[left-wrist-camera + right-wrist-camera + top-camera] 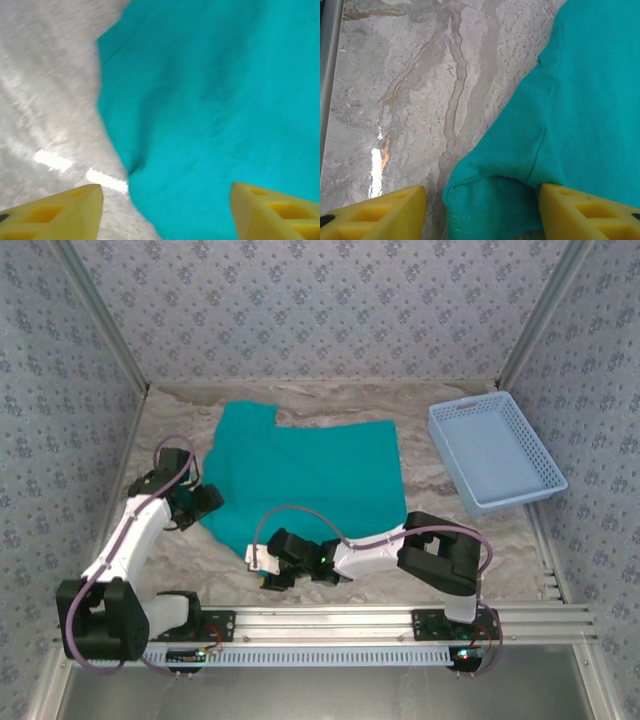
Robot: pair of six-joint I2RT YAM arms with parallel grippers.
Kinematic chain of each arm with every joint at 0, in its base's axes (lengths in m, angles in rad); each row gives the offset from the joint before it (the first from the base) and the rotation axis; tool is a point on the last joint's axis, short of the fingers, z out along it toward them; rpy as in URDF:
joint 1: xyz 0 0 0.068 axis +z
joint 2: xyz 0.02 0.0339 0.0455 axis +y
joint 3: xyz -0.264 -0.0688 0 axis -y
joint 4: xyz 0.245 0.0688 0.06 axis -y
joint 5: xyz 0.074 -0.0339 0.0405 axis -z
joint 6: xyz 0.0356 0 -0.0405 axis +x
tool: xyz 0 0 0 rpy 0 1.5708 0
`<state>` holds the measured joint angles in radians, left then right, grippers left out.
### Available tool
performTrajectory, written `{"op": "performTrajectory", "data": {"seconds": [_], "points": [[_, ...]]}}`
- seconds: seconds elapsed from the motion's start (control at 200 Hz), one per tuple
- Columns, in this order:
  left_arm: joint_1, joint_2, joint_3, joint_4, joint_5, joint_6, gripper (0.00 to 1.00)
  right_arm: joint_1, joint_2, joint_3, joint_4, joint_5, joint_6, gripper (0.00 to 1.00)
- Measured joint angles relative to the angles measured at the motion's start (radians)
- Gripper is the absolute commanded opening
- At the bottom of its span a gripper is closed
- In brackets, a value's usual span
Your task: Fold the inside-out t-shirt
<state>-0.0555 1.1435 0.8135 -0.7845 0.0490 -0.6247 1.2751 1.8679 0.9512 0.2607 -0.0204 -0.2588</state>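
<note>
The light blue mesh basket (497, 452) sits well off to the right of the t-shirt (305, 480), and you can see its whole mesh floor from above. The teal shirt is spread out mostly flat on the tabletop (500, 540), with one sleeve poking out at its far left corner.

The left end effector (205, 502) is on the move at the shirt's left edge. On the left wrist cam the left end effector (165, 210) has its yellow fingers (55, 212) spread wide. One is over bare tabletop (45, 100), the other over the t-shirt (225, 100), and it's gripping nothing.

The right end effector (262, 565) is down at the shirt's near left corner. From its own cam the right end effector (482, 210) is also wide open. A stitched sleeve hem (505, 165) of the t-shirt (585, 100) lies between the fingers. Can't tell if the right finger (590, 215) actually touches the cloth.

The surface is a grey-white marble look tabletop (420, 75) with some glare. Blue-grey patterned walls (320, 310) box in the space behind and beside the shirt, and an aluminium rail (400, 620) runs along on its near side.
</note>
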Motion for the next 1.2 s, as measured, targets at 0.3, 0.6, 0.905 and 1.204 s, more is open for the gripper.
{"op": "performTrajectory", "data": {"seconds": [0.3,0.6,0.905,1.204], "points": [[0.06,-0.193,-0.093,-0.026,-0.014,-0.034,0.73,-0.002,0.055,0.036,0.006,-0.032,0.09,0.0],[0.004,-0.146,-0.072,-0.026,0.024,-0.013,0.74,-0.201,-0.126,0.021,0.129,-0.161,0.62,0.09],[-0.085,-0.035,-0.116,0.056,0.008,-0.024,0.72,-0.321,-0.107,-0.058,-0.051,-0.06,0.983,0.26],[-0.089,0.183,-0.124,0.143,-0.009,-0.036,0.59,-0.181,-0.18,-0.008,-0.169,0.092,0.464,0.44]]}}
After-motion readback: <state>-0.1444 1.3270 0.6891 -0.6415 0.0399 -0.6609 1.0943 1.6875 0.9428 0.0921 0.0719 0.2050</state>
